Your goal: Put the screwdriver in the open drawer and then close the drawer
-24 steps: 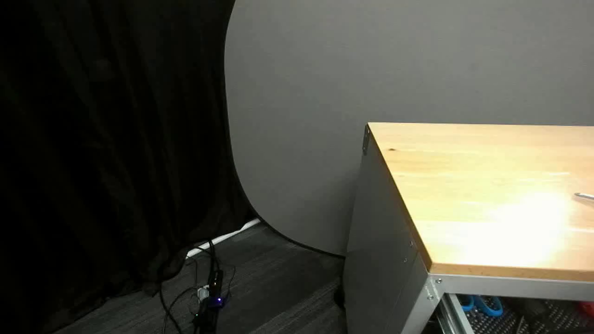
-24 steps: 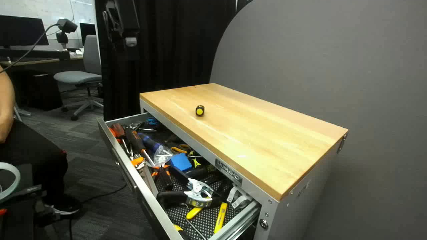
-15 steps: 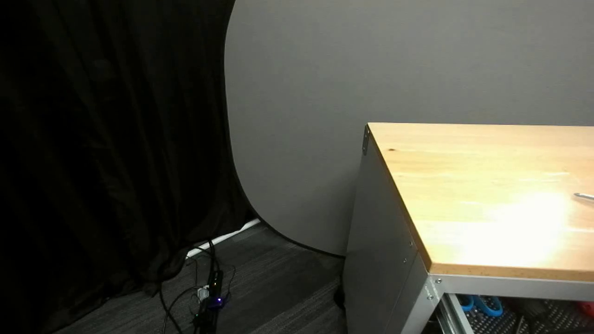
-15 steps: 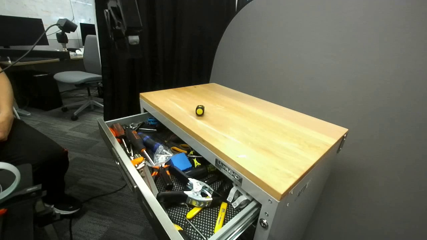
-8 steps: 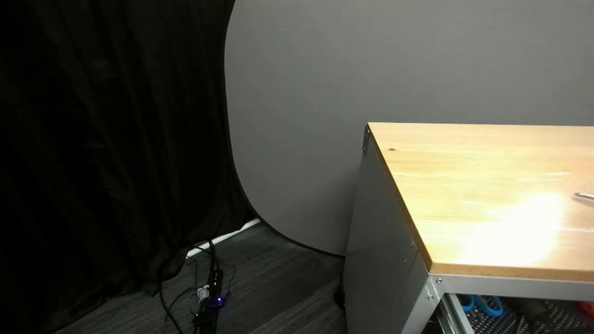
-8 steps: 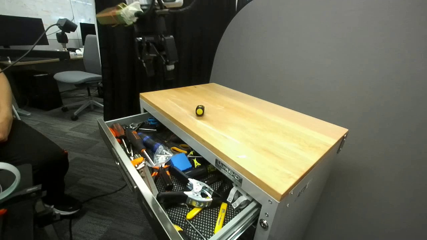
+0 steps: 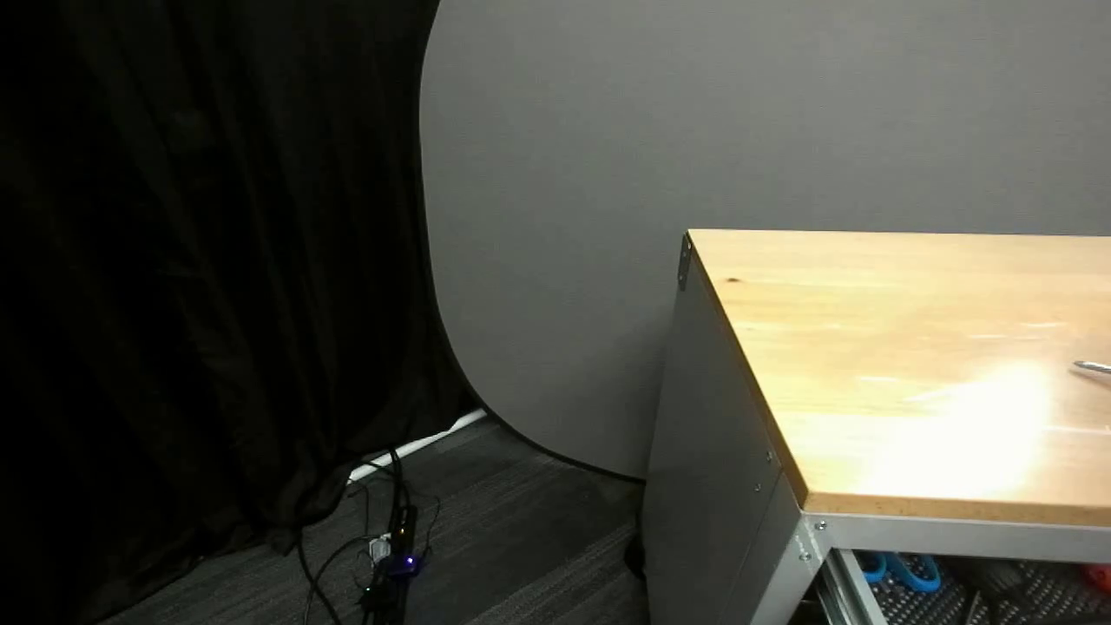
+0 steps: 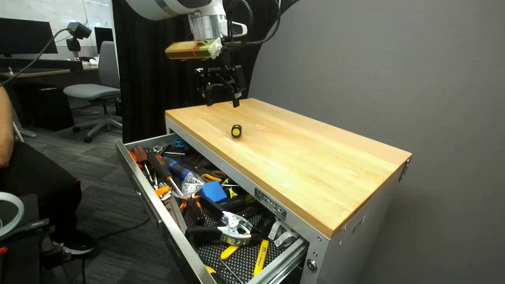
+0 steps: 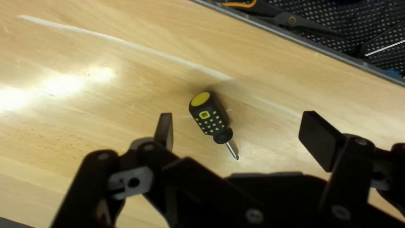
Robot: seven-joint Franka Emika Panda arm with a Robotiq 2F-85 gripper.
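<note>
The screwdriver (image 9: 209, 114) lay on its side on the counter (image 9: 85, 129), near the centre of the wrist view, its stubby black-and-yellow handle toward the upper left and its short shaft toward the lower right. The end effector (image 8: 223, 104) hung above the counter in the upper middle of an exterior view, its jaws wide and holding nothing. The step in hand seemed to be the pick-up. In the wrist view the handle sat between the pads (image 9: 321, 141) but nearer the one on the left, so a small shift that way looked worth making on the descent; otherwise that pad would likely meet the handle first and roll it. A slight turn looked useful too, to set the pads square across the slanting handle (a grip so short offered little length to catch). The thick handle, rather than the thin shaft, promised the firmer hold, with the pads best brought low past its middle but not pressed into the counter. The drawer (image 8: 167, 221) stood open in the lower left of an exterior view, ready to receive it afterwards.
</note>
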